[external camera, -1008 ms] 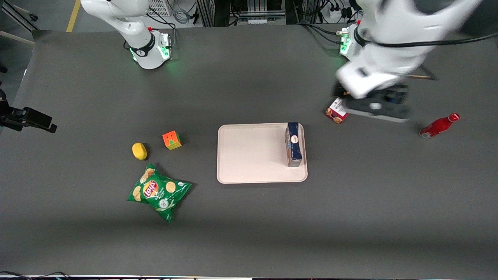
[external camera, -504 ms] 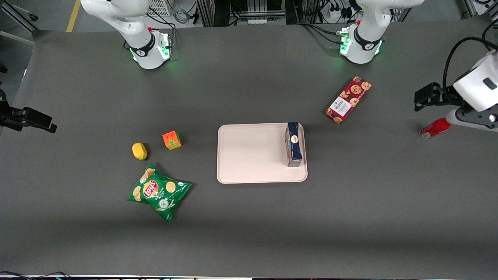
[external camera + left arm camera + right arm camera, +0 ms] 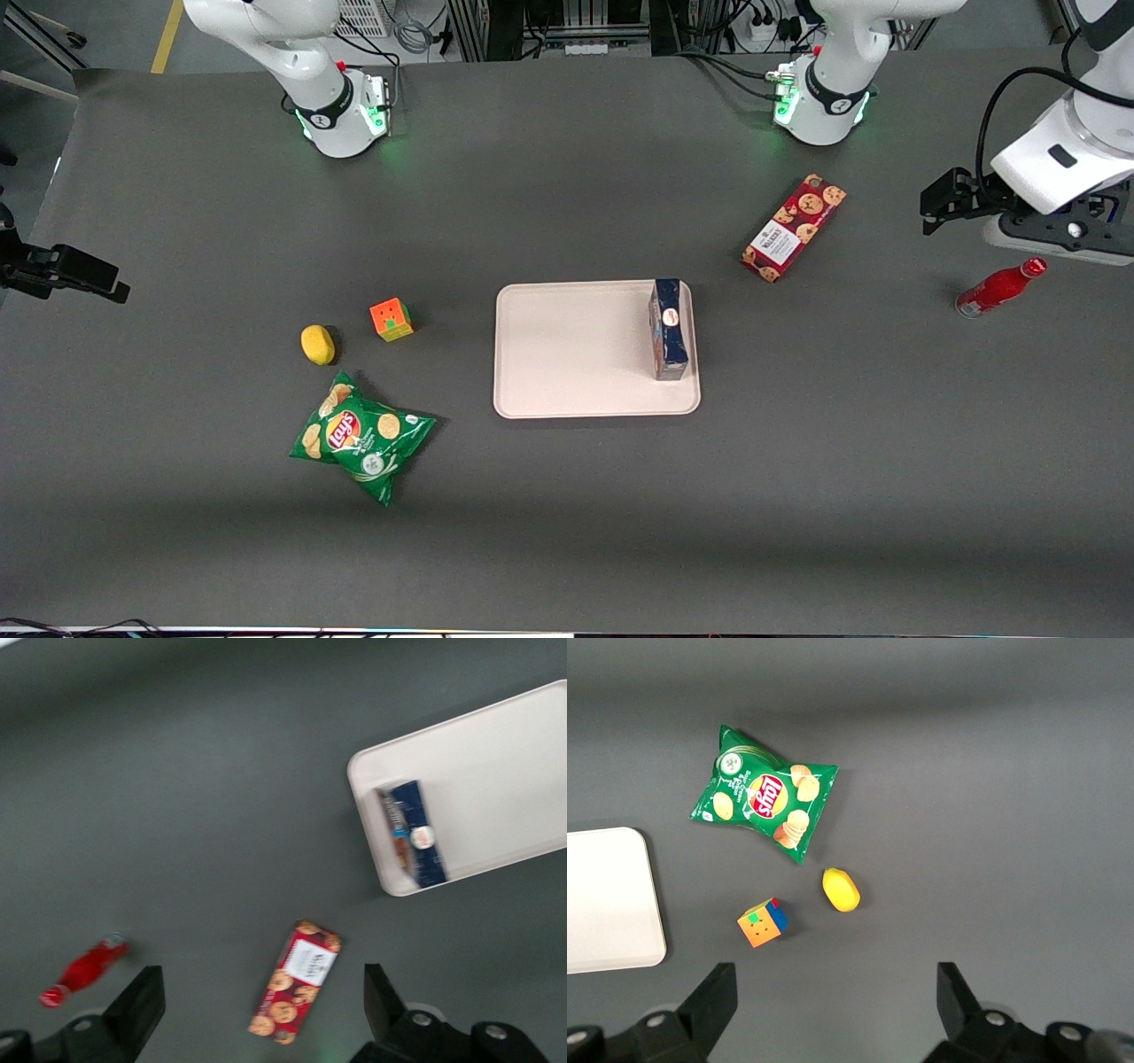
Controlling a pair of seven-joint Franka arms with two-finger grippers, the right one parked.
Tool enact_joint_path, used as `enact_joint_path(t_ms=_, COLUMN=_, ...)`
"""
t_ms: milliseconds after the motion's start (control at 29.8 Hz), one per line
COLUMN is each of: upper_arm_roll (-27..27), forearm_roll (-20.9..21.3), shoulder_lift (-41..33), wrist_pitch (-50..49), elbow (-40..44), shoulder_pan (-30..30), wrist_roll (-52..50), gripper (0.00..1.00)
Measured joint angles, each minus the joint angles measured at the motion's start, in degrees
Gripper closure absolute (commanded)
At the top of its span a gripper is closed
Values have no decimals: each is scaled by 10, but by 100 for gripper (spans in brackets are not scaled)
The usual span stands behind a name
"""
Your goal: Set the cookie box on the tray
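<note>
The cookie box, a small navy carton with a round white-and-orange logo, lies on the pale beige tray, along the short rim toward the working arm's end. The left wrist view shows the same cookie box inside that tray. My gripper hangs high over the table at the working arm's end, well away from the tray and a little farther from the front camera than a red bottle. This gripper is open, its fingers wide apart with nothing between them.
A longer red box printed with cookies lies between the tray and the working arm's base. A red bottle lies near the gripper. Toward the parked arm's end are a puzzle cube, a lemon and a green chips bag.
The working arm swung from over the red cookie-print box out to its own end of the table, uncovering that box and then the bottle. The cookie box stayed put on the tray.
</note>
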Motion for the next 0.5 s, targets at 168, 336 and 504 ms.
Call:
enact_joint_path(t_ms=168, upper_arm_roll=0, forearm_roll=0, shoulder_lift=-1, wrist_pitch=3, elbow=-8, shoulder_pan=0, wrist_roll=0, gripper=0)
enact_joint_path(t_ms=336, upper_arm_roll=1, forearm_roll=0, shoulder_lift=-2, wrist_pitch=7, elbow=-12, shoulder_pan=0, wrist_roll=0, gripper=0)
enact_joint_path(t_ms=504, upper_arm_roll=2, forearm_roll=0, shoulder_lift=-3, wrist_pitch=9, elbow=-13, shoulder_pan=0, wrist_roll=0, gripper=0)
